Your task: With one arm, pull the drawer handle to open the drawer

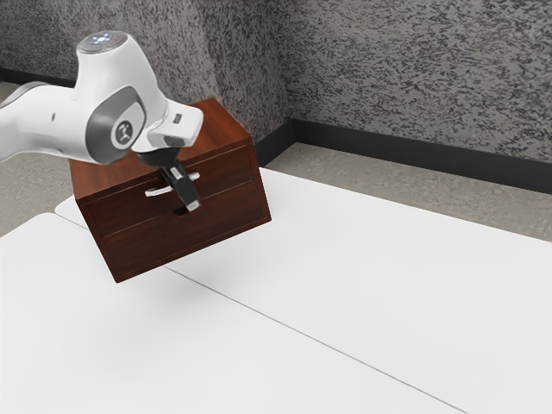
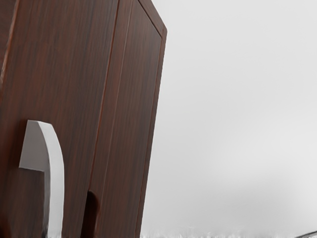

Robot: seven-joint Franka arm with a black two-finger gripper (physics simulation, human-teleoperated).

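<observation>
Pincer (image 1: 190,203) position: at the front face of the brown wooden cabinet (image 1: 203,228), hanging from the white arm (image 1: 103,112) that enters from the exterior view's left. Whether the pincer is apart, together or clamped on anything cannot be told from these views. The drawer (image 1: 220,172) is the upper panel of the cabinet, which stands at the far corner of the white table (image 1: 388,285). Its front looks level with the panel below, so the drawer is judged to be closed and the task not yet begun. The pale handle (image 1: 155,191) is mounted on the drawer front. Its long axis runs sideways along the panel, rising slightly toward the exterior view's right. The pincer stands across the middle of the handle, on the room side, with its tip reaching down to a dark notch (image 1: 185,210) in the lower panel. In the wrist view the handle (image 2: 47,163) lies close under the hand, with the notch (image 2: 90,213) just beside it. The coming move depends on one relation: the handle lies directly behind the pincer, against the cabinet. The pull is therefore judged to run straight out from the front face, square to the handle's long axis, toward the exterior view's lower right.
</observation>
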